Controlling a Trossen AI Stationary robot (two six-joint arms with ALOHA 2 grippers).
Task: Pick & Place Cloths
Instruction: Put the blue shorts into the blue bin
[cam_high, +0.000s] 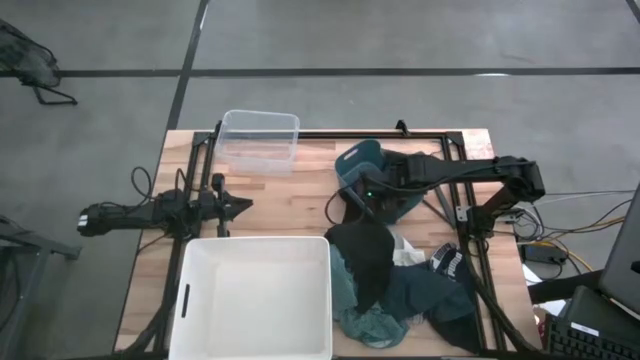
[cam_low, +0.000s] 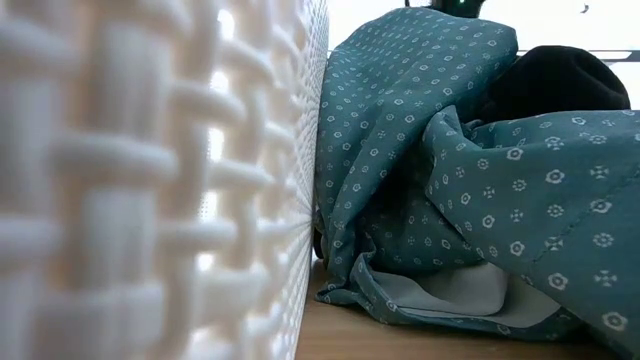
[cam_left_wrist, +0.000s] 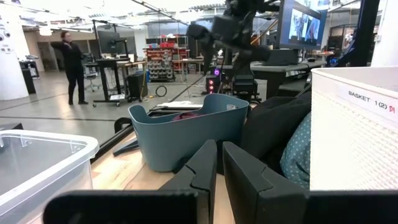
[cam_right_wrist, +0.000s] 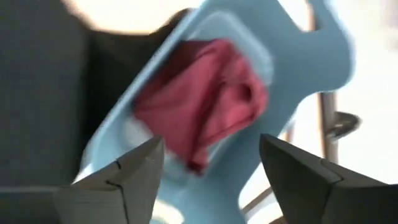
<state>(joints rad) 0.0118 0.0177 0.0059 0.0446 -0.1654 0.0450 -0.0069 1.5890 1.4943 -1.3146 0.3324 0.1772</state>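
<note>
My right gripper (cam_right_wrist: 211, 149) is open and hangs over the teal plastic basket (cam_high: 372, 172), touching nothing. A maroon cloth (cam_right_wrist: 205, 106) lies inside the basket, right beyond the fingers. The other cloths lie heaped on the table to the right of the white tub (cam_high: 255, 295): a black one (cam_high: 367, 255) on top, teal-green ones (cam_high: 370, 322), a white one (cam_high: 408, 250) and a dark one with white stripes (cam_high: 447, 262). The low view shows a teal patterned cloth (cam_low: 440, 150) leaning against the tub's woven wall (cam_low: 150, 180). My left gripper (cam_high: 240, 207) is shut and waits high at the table's left.
A clear plastic container (cam_high: 260, 140) stands at the table's far edge, left of the basket. The white tub fills the near middle. A black frame (cam_high: 330, 135) runs along the table's edges. A person (cam_left_wrist: 71, 59) stands far off in the room behind.
</note>
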